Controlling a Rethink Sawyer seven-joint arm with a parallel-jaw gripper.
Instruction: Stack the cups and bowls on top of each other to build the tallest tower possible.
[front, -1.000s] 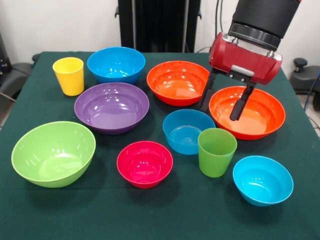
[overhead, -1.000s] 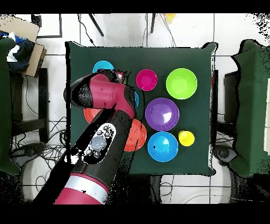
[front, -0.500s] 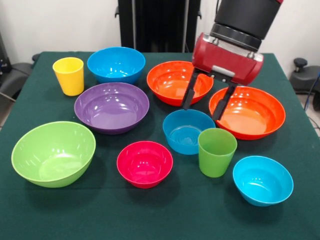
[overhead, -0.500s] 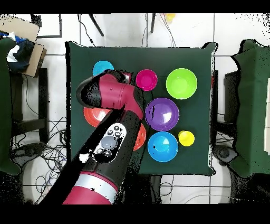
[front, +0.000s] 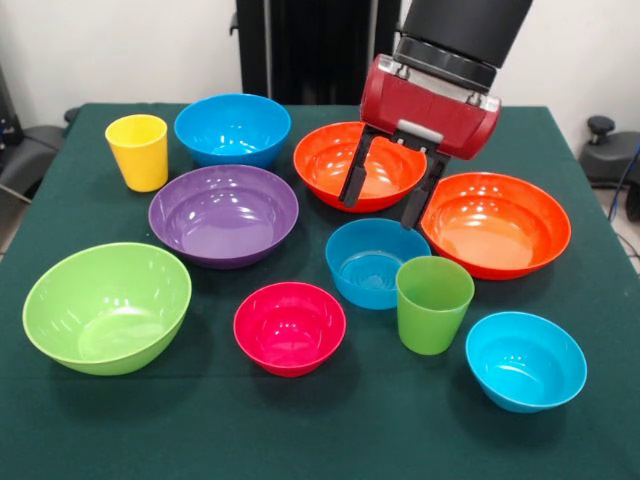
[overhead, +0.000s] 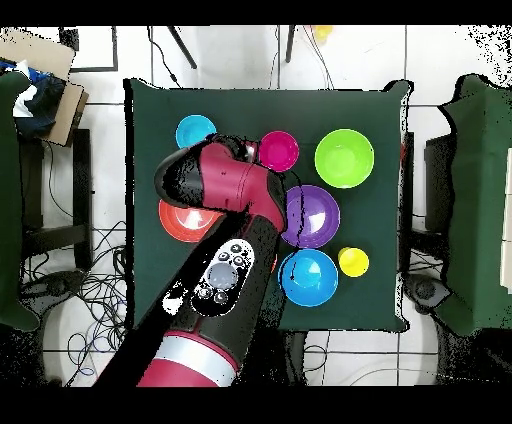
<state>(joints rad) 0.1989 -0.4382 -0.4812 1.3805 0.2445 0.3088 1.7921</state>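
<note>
In the front view, the gripper (front: 384, 196) hangs right of centre in the upper half of the frame, its 2 black fingers (front: 352, 184) spread apart and empty, over the gap between the 2 orange bowls: one (front: 340, 160) behind at upper centre, the other (front: 510, 228) at right. Just below it sits a blue bowl (front: 373, 262), with the green cup (front: 433, 304) touching or just beside its right edge. The cyan bowl (front: 525, 360) is at lower right, the pink-red bowl (front: 289, 327) at lower centre, the lime green bowl (front: 106, 305) at lower left. The purple bowl (front: 223, 213) lies left of centre, a second blue bowl (front: 232, 128) and the yellow cup (front: 138, 151) at upper left. Nothing is stacked; all 10 pieces stand apart on the green table (front: 330, 430).

In the overhead view, the red arm (overhead: 225, 185) covers the middle, hiding the gripper. An orange bowl (overhead: 178, 222) peeks out at left; the cyan bowl (overhead: 195, 131) is at upper left.
</note>
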